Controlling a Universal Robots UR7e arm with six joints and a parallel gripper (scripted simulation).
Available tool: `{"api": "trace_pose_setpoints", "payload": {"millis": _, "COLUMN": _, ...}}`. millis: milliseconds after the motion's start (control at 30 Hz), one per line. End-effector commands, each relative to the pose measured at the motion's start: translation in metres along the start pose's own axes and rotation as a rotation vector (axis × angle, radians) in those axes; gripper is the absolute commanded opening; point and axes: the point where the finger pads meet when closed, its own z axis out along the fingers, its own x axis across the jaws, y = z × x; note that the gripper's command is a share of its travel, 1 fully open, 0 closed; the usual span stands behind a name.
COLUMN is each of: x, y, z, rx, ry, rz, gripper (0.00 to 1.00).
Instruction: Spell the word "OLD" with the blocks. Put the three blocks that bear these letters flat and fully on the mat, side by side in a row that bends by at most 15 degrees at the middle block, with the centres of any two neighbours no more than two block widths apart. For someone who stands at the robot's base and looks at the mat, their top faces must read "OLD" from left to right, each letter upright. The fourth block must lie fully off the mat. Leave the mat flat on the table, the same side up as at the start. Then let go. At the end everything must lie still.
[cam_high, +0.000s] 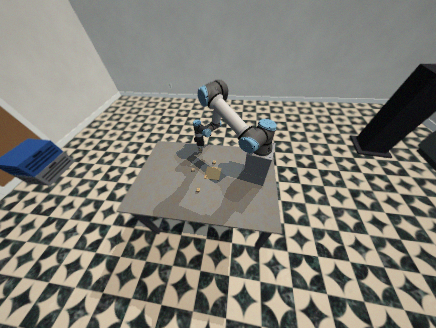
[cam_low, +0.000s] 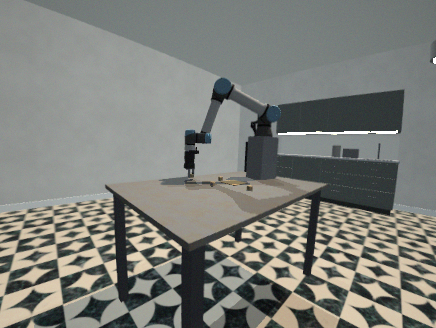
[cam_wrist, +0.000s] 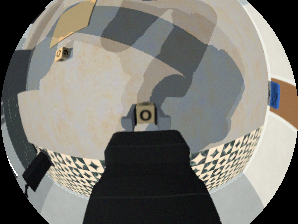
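My gripper (cam_wrist: 145, 110) is shut on a small tan block with the letter O on its top face (cam_wrist: 144, 115). It holds the block a little above the table's surface, near the far left corner of the table (cam_high: 199, 146), and it also shows in the exterior view (cam_low: 189, 173). The tan mat (cam_high: 214, 173) lies flat near the robot's base and also shows in the wrist view (cam_wrist: 75, 22).
The robot's grey pedestal (cam_high: 259, 165) stands at the table's far right corner. The table edge runs just behind my gripper. A blue crate (cam_high: 32, 160) sits on the floor to the left and a black cabinet (cam_high: 400, 112) to the right.
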Motion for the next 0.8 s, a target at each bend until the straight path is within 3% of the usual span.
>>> {"api": "trace_pose_setpoints", "payload": {"millis": 0, "x": 0.001, "y": 0.001, "z": -0.029, "rx": -0.002, "ry": 0.003, "rz": 0.000, "gripper": 0.49}}
{"api": "trace_pose_setpoints", "payload": {"millis": 167, "x": 0.001, "y": 0.001, "z": -0.062, "rx": -0.002, "ry": 0.003, "rz": 0.000, "gripper": 0.49}}
{"api": "trace_pose_setpoints", "payload": {"millis": 233, "x": 0.001, "y": 0.001, "z": -0.062, "rx": -0.002, "ry": 0.003, "rz": 0.000, "gripper": 0.49}}
{"api": "trace_pose_setpoints", "payload": {"millis": 400, "x": 0.001, "y": 0.001, "z": -0.082, "rx": -0.002, "ry": 0.003, "rz": 0.000, "gripper": 0.49}}
{"api": "trace_pose_setpoints", "payload": {"millis": 767, "x": 0.001, "y": 0.001, "z": -0.086, "rx": -0.002, "ry": 0.003, "rz": 0.000, "gripper": 0.49}}
